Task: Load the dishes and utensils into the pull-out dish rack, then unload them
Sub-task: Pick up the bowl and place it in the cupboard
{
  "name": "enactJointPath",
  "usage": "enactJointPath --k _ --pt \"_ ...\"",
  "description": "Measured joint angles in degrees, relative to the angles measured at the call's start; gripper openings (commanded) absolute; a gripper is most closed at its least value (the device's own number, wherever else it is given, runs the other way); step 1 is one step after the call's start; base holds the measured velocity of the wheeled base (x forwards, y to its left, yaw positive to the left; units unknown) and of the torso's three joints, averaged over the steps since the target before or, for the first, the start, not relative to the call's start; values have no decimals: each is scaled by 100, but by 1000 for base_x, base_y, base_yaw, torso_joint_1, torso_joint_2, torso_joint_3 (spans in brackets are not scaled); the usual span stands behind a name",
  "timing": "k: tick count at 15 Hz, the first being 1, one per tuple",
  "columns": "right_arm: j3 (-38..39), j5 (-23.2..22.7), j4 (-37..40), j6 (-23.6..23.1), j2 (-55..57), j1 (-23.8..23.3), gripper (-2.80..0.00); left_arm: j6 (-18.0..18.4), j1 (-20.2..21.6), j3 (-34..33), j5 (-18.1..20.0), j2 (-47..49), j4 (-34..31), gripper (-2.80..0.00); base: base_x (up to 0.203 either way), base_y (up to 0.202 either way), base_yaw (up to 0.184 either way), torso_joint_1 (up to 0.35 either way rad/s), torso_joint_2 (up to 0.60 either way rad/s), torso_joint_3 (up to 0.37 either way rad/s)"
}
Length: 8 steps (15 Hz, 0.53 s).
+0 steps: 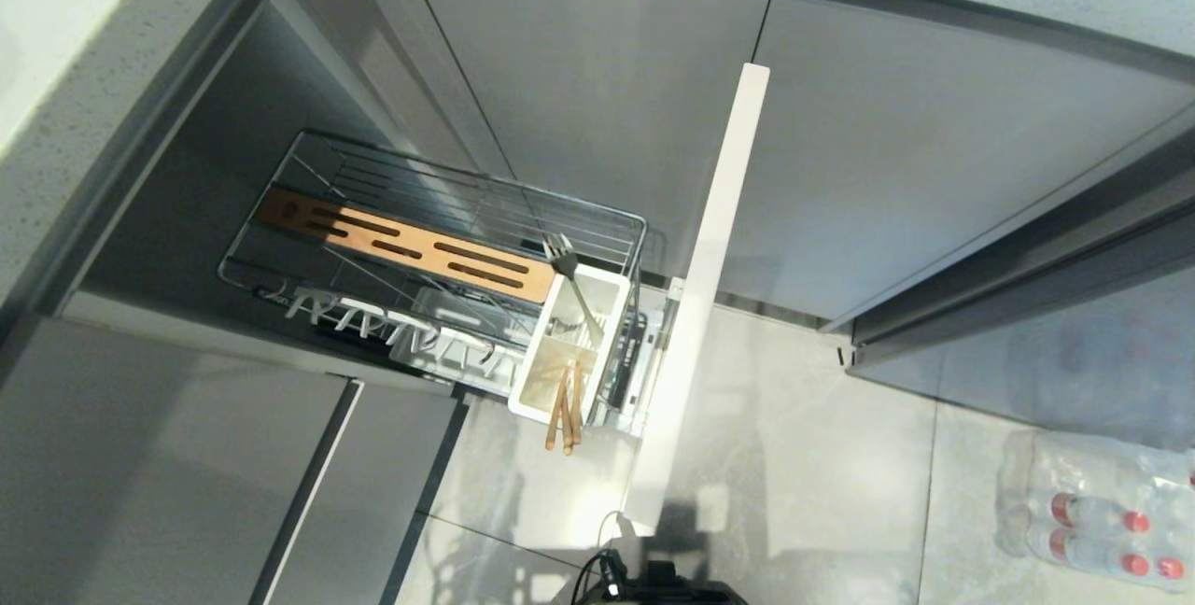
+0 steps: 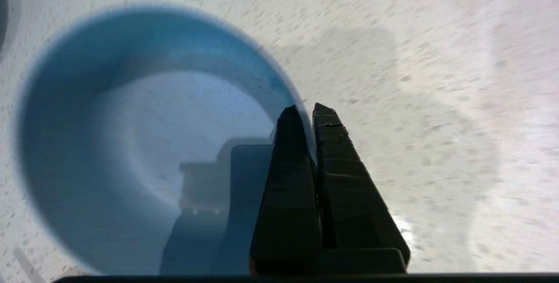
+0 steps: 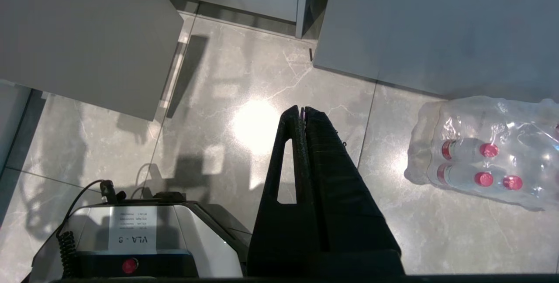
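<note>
While clamped on the rim of the bowl [image 2: 144, 143], left gripper [image 2: 311, 112] with one finger [image 2: 288, 178] inside the wall and the other finger [image 2: 345, 178] outside it, the two nearly together with only the thin rim between. Bowl blue, round, upright on a pale speckled counter [image 2: 415, 77], seen only from the left wrist. Whether touching the counter or just off it, cannot tell.

Out of the head view, both arms. Pulled out of the grey cabinets, rack [image 1: 439, 241], running from far left toward near right, with its narrow white front [image 1: 709, 288] at the right end. Along the rack's far side, brown slotted strip [image 1: 411, 246]; along its near side, white prongs [image 1: 392, 325], bare. At the right end, just beside the front, white cup [image 1: 569, 344]. Standing in the cup's far half, fork [image 1: 571, 283], tines up and leaning left. In the cup's near half, chopsticks [image 1: 565, 414], side by side, ends sticking out past the near rim.

Right gripper [image 3: 302, 110] hanging over the grey tiled floor [image 3: 218, 99], fingers pressed together, holding nothing. Beside it, near, the robot's base [image 3: 131, 239]; to the right on the floor, a wrapped pack of bottles [image 3: 480, 152] with red caps.
</note>
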<state>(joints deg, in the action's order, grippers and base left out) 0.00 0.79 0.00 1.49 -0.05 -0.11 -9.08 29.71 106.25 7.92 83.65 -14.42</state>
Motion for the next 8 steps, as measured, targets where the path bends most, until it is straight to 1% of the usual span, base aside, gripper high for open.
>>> enactJointPath --k 3,5,7,8 --pt "0 0 0 2 0 0 -280 -210 -37 -9 7 -293 86 -280 0 0 0 0 0 0" --pt "0 -2 0 2 0 0 -280 -273 -198 -54 -1 -575 91 -280 0 0 0 0 0 0" --pt "0 0 0 0 2 1 -280 -264 -589 -124 -35 -906 65 -280 0 0 0 0 0 0" --pt "0 4 0 0 0 0 -280 -246 -909 -164 -79 -1080 37 -280 0 0 0 0 0 0"
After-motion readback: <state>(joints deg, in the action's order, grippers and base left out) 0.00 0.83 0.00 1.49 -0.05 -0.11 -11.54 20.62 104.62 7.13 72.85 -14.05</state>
